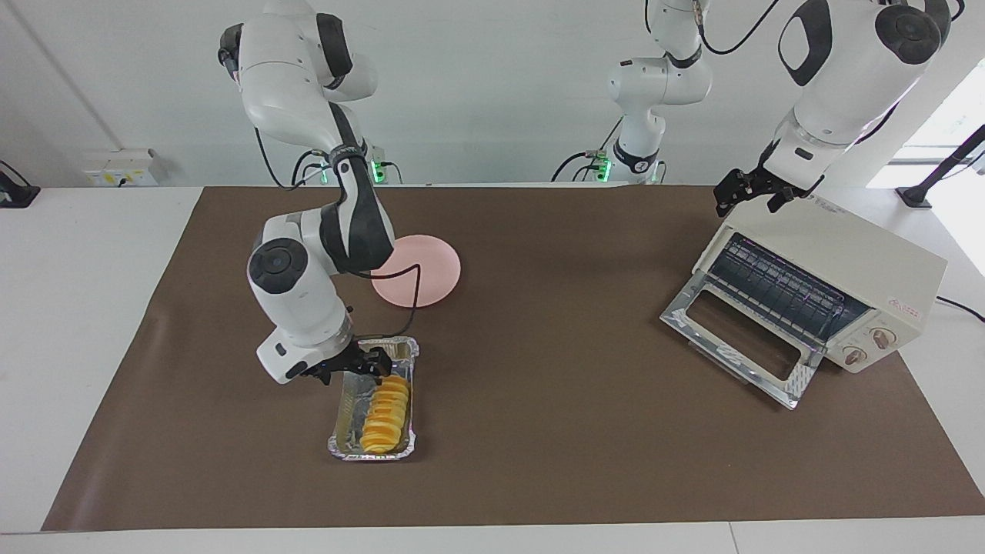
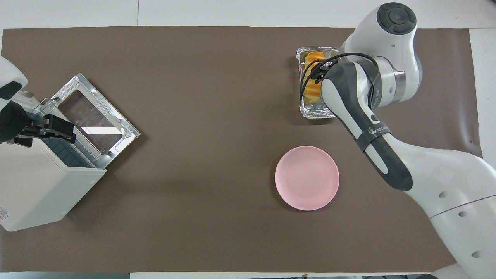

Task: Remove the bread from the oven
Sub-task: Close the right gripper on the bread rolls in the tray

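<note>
The bread (image 1: 385, 419), a ridged golden loaf, lies in the foil tray (image 1: 369, 455) on the brown mat, toward the right arm's end of the table. It also shows in the overhead view (image 2: 311, 93). My right gripper (image 1: 350, 368) hangs open and empty just above the tray's end nearer the robots, and the overhead view (image 2: 319, 71) shows it over the loaf. The cream oven (image 1: 846, 254) stands at the left arm's end with its door (image 1: 677, 312) dropped open and only the wire rack showing inside. My left gripper (image 1: 750, 192) waits open over the oven's top corner.
A round pink plate (image 1: 427, 273) lies on the mat nearer to the robots than the foil tray, partly covered by the right arm. It is bare in the overhead view (image 2: 307, 178). A third arm stands at the back wall.
</note>
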